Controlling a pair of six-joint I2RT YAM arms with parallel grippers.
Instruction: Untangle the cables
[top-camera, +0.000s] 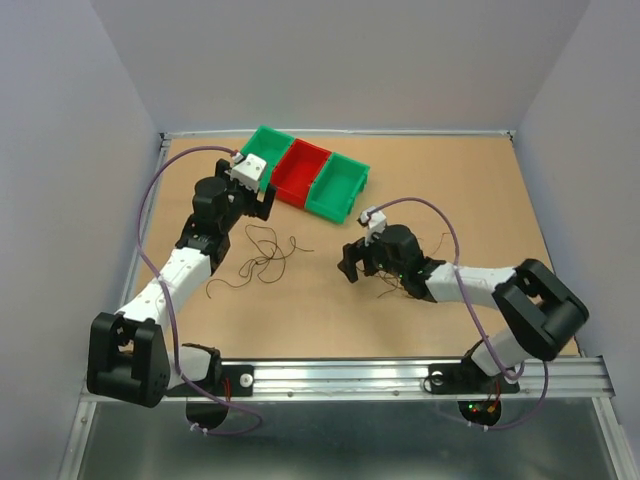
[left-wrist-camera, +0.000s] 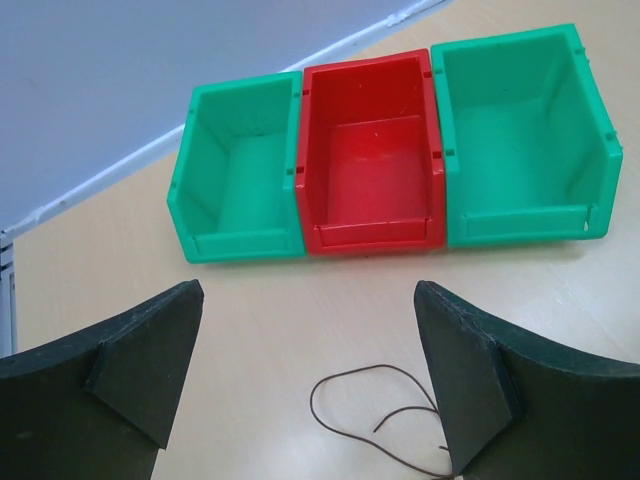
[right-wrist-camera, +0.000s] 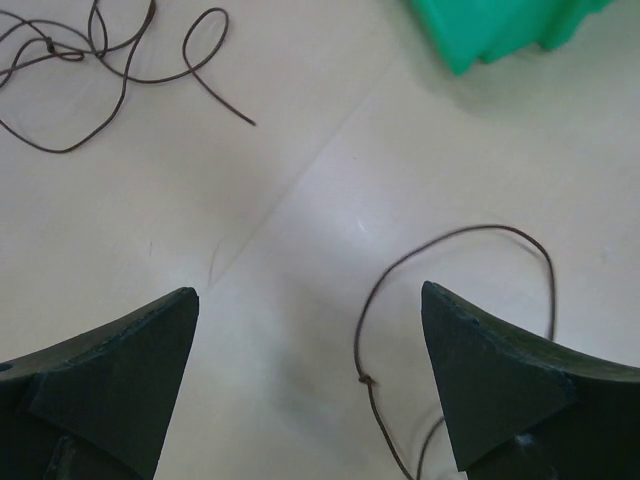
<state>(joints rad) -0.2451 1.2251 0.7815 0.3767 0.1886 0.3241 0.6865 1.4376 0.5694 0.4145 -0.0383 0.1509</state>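
A: Starting at the left, what is the left gripper (left-wrist-camera: 308, 325) doing?

B: Its jaws stand apart with nothing in them. It hovers over the table (top-camera: 450, 200), facing the row of bins (left-wrist-camera: 372, 236), with one brown loop (left-wrist-camera: 350, 372) lying just below its right finger.

A: And the cables (top-camera: 262, 258)?

B: Most of them lie in the middle, between the two arms – a thin wiry clump, looped over itself. Nothing is gripping it.

A: The right side?

B: The right gripper (right-wrist-camera: 310, 290) is spread wide and empty too. A separate strand (right-wrist-camera: 470, 229) with a small knot curls beside its right finger, well apart from the clump.

A: So which step is this?

B: I'd say between pulls: one strand looks freed and the rest wait to be separated.

A: What does the next move need?

B: One hand must come down until its fingertips nearly touch the table, close on a single wire at the clump's edge, and draw it sideways – probably while the other pins the rest
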